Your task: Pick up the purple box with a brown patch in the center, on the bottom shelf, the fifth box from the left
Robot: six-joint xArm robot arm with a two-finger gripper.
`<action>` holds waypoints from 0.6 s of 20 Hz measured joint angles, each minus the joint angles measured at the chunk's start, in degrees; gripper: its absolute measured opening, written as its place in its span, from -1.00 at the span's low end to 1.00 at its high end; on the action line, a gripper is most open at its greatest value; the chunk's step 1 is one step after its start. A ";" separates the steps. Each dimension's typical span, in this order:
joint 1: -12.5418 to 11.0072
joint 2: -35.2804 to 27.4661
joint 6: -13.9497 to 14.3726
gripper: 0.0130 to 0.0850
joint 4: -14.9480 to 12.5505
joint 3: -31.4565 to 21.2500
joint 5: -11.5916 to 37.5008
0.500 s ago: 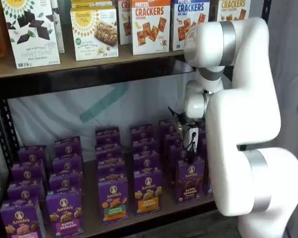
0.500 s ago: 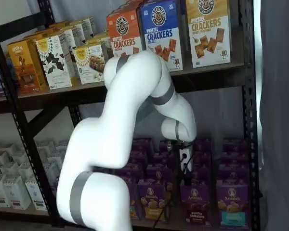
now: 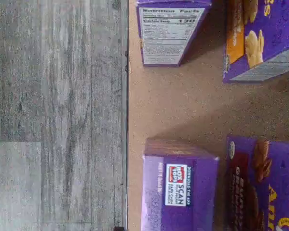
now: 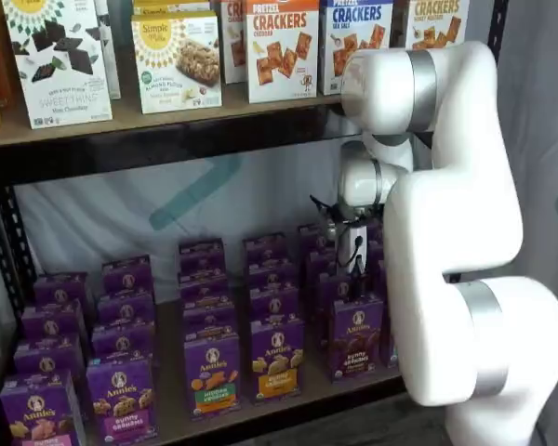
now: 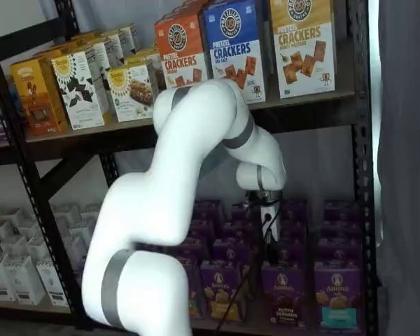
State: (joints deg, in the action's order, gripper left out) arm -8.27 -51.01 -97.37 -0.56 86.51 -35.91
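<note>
The purple box (image 4: 356,336) with the brown patch stands at the front of its column on the bottom shelf (image 4: 168,416), and it also shows as the purple box (image 5: 283,288) low in the frame. My gripper (image 4: 353,269) hangs a little above and behind it, black fingers pointing down, open, with nothing in them. In a shelf view the gripper (image 5: 269,241) sits just above that column, with a cable beside it. The wrist view looks down on the bare shelf board (image 3: 183,106), a purple carton top (image 3: 180,190) and a brown-cookie carton face (image 3: 260,187).
Rows of purple Annie's cartons fill the bottom shelf, including an orange-band box (image 4: 277,359) and a green-band box (image 4: 212,372) to the left. Cracker boxes (image 4: 281,48) stand on the board above. The white arm (image 4: 456,232) stands at the right. Grey plank floor (image 3: 58,115) lies beyond the shelf edge.
The wrist and gripper have turned and shifted a little left over the fifth column. The boxes have not moved.
</note>
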 joint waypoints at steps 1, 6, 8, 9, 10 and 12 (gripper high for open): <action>0.02 -0.29 0.38 1.00 -0.45 0.52 -0.45; -0.18 -0.59 2.28 1.00 -3.00 0.77 -1.31; -0.50 -0.04 2.03 1.00 -3.05 -0.24 -0.80; -0.64 0.21 1.86 1.00 -3.02 -0.71 -0.63; -0.74 0.40 1.77 1.00 -3.02 -1.11 -0.54; -0.90 0.65 1.58 1.00 -2.98 -1.73 -0.41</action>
State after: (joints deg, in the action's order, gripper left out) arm -9.17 -50.37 -95.79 -3.55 84.77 -36.33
